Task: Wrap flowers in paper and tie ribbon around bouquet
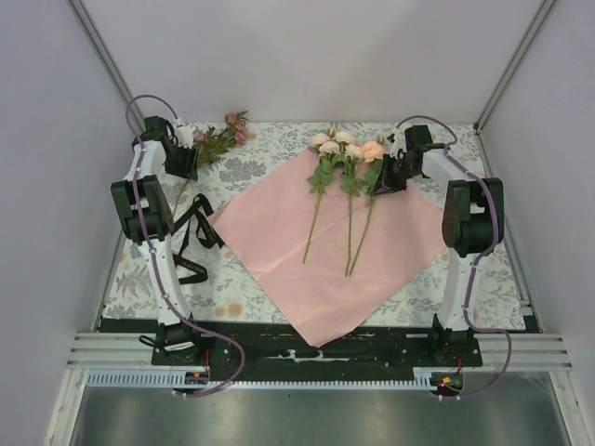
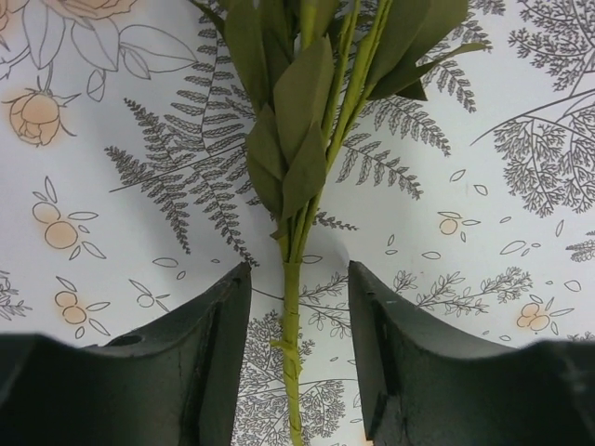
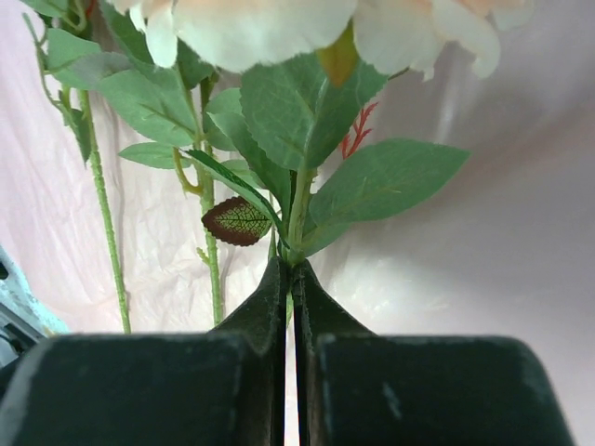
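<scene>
The pink paper (image 1: 316, 255) lies spread as a diamond on the tablecloth. Three flowers (image 1: 346, 149) rest on it, blooms toward the back and stems pointing to me. My right gripper (image 1: 386, 177) is shut on the stem of the rightmost, peach-bloomed flower (image 3: 299, 200), just below its leaves, with the fingertips (image 3: 291, 271) pinching it over the paper (image 3: 493, 232). A mauve flower bunch (image 1: 228, 132) lies at the back left, off the paper. My left gripper (image 2: 299, 283) is open and straddles its green stem (image 2: 292, 316) without touching it. The black ribbon (image 1: 192, 237) lies loose at the left.
Grey-and-orange floral tablecloth (image 1: 465, 279) covers the table. White enclosure walls stand close on both sides and at the back. The ribbon's loops lie right beside my left arm (image 1: 149, 204).
</scene>
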`<state>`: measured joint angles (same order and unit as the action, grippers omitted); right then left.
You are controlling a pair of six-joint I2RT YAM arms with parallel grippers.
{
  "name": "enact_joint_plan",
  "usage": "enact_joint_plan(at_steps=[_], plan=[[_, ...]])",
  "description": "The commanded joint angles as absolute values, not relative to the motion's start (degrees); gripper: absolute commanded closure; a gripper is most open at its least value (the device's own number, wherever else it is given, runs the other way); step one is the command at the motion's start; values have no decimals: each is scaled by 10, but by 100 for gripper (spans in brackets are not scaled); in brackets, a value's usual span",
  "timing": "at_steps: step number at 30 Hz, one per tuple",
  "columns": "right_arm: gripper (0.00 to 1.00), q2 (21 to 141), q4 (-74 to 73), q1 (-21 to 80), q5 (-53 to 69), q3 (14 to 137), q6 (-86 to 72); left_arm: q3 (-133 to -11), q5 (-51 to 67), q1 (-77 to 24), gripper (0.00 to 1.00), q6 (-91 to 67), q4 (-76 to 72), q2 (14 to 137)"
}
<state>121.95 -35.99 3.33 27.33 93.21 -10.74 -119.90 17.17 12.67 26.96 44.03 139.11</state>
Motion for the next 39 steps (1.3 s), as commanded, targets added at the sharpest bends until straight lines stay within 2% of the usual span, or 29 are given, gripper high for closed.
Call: enact_joint_plan(at_steps=[1,3,5,7,10,11,13,17,20,24,28,34,39], plan=[[99,1223,-333,36,320,950,-112,-1220,201,127,54,283,441,1410],[95,1230,-333,37,323,958,-115,-1227,197,127,70,280,442,1413],[86,1237,-334,37,323,963,-111,-1232,195,127,90,278,442,1412],[78,1244,-346,37,314,971,-103,-1240,194,128,98,272,442,1401],[65,1249,-367,36,307,983,-86,-1274,175,130,98,244,432,1374],[63,1247,-371,36,303,985,-85,-1289,167,132,98,230,422,1362],[52,1246,-378,37,298,988,-82,-1319,170,134,98,197,405,1335],[50,1241,-386,36,287,993,-78,-1340,213,120,98,119,394,1275],[51,1241,-393,37,279,998,-75,-1302,235,87,98,54,389,1226],[51,1246,-402,37,276,1002,-69,-1188,275,31,98,-95,332,1163],[52,1249,-402,36,285,1002,-68,-1043,280,-56,98,-250,187,1109],[53,1253,-396,38,302,1002,-55,-939,255,-207,98,-341,70,1114],[55,1257,-387,38,323,1007,-56,-899,248,-257,98,-397,3,1161]])
